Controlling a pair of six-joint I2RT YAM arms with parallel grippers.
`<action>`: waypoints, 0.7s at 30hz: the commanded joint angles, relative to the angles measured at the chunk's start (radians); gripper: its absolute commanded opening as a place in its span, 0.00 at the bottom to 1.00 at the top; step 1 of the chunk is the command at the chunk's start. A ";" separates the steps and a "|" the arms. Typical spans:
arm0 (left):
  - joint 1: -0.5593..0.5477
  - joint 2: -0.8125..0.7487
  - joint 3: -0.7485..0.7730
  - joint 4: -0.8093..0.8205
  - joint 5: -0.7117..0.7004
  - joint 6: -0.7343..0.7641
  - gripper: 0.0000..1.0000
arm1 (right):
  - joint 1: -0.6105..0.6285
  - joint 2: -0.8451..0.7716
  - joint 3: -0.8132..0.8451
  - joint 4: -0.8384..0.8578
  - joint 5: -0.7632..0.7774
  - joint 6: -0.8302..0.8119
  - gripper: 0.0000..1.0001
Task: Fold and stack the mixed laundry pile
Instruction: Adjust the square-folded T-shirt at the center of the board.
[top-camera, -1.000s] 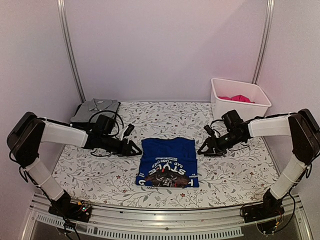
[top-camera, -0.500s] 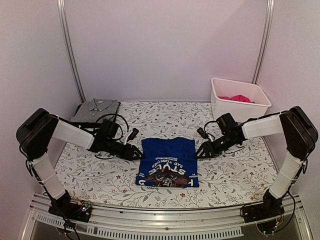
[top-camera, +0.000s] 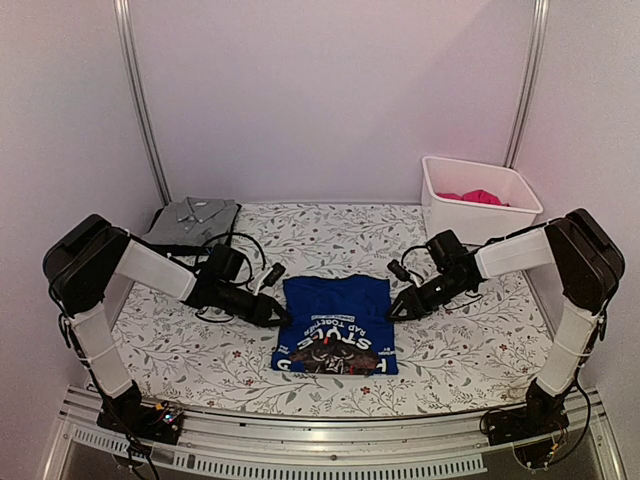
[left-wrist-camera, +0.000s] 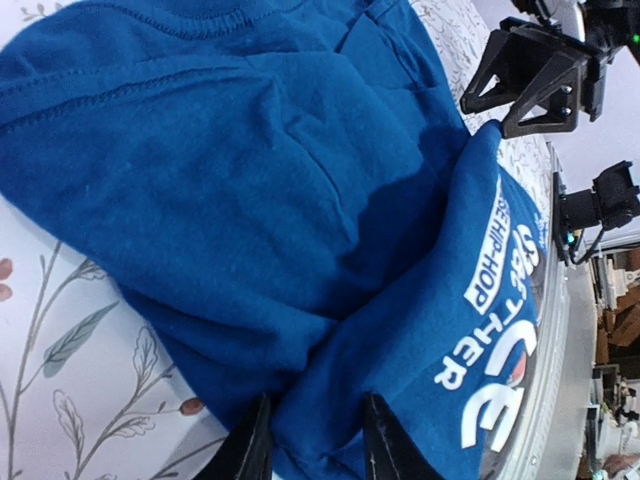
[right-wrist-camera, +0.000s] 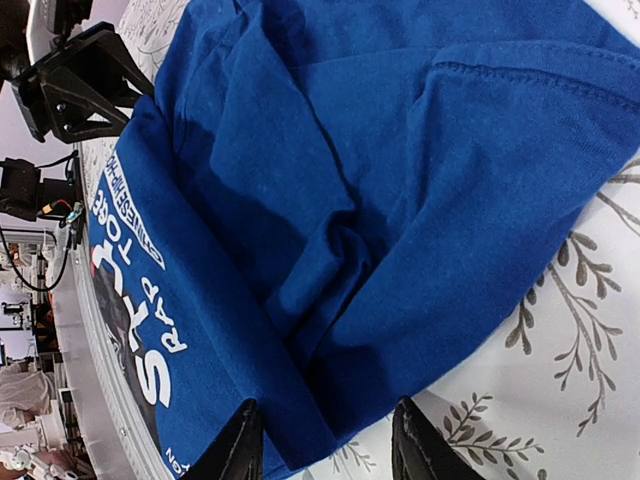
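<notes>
Blue shirt (top-camera: 337, 325): folded, white print facing up, lying flat at the lower middle of the top view, on the bench (top-camera: 200, 350).
Left tool (left-wrist-camera: 315, 445): at the shirt's left edge. Its fingers straddle the folded hem and cloth fills the gap, but a firm pinch is not clear.
Right tool (right-wrist-camera: 325, 445): at the shirt's right edge, fingers spread, with hem and bare bench between them.
Grey collared shirt (top-camera: 192, 216): folded, upper left.
Pink garment (top-camera: 475, 196): inside the white bin (top-camera: 480, 222), upper right.

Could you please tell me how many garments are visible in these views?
3: a blue printed shirt in the middle, a grey collared shirt at the far left corner, a pink garment in the white bin; more may lie hidden under it.
</notes>
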 joint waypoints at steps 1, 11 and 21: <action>-0.010 0.006 0.037 0.000 0.004 0.026 0.28 | 0.008 0.017 0.022 0.008 -0.005 -0.008 0.39; 0.003 -0.020 0.052 -0.028 0.004 0.027 0.00 | 0.008 0.015 0.044 -0.017 0.010 -0.007 0.12; 0.012 -0.090 0.027 -0.076 -0.035 0.007 0.30 | 0.009 -0.047 0.022 -0.032 0.027 0.001 0.00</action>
